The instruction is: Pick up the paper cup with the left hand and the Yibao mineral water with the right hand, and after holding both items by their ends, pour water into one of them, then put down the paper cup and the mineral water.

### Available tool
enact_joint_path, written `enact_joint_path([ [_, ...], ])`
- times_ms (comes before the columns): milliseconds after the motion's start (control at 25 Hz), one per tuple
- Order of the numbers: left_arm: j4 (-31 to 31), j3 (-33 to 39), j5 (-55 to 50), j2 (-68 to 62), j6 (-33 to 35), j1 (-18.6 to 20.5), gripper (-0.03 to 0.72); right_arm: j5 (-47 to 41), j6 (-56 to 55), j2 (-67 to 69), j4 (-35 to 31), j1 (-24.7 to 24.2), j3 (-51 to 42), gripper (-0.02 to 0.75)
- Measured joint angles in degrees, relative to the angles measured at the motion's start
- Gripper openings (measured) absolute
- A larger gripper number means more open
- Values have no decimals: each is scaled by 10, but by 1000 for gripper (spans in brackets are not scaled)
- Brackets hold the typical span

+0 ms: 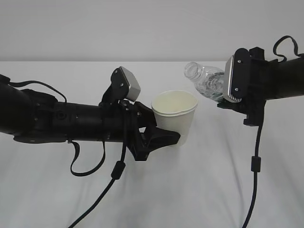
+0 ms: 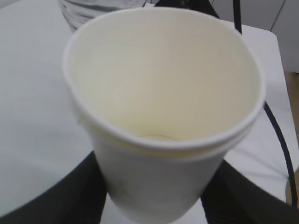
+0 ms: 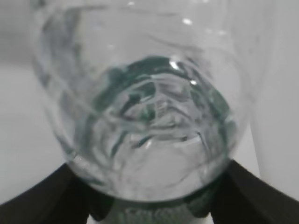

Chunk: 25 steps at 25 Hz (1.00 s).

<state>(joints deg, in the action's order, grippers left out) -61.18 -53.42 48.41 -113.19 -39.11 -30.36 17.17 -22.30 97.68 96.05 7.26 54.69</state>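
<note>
White table (image 1: 199, 190), empty paper cup (image 1: 175, 116) held upright, uncapped Yibao mineral water (image 1: 206, 80) tilted.

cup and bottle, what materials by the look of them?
Cup: looks like paper, matte white outside, pale cream inside, with a rolled rim and a faint seam line below it. Bottle: looks like thin clear plastic, glossy, with ribbed walls that catch highlights, an open uncapped neck and a dark green band showing through it. Whether the cup has a lining can't be told.
</note>
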Motion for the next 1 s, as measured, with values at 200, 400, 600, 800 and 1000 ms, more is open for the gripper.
enact_joint_path([
  [200,0,0,-4,-8,0,0,415,0,11,0,0,0,0,509],
  [400,3,0,-7,-11,0,0,415,0,20,-8,2,0,7,507],
  [600,5,0,-8,-11,0,0,415,-18,22,-11,26,16,8,482],
  [800,5,0,-8,-11,0,0,415,-44,22,-11,47,41,8,479],
  [1000,5,0,-8,-11,0,0,415,-61,23,-11,64,45,8,479],
])
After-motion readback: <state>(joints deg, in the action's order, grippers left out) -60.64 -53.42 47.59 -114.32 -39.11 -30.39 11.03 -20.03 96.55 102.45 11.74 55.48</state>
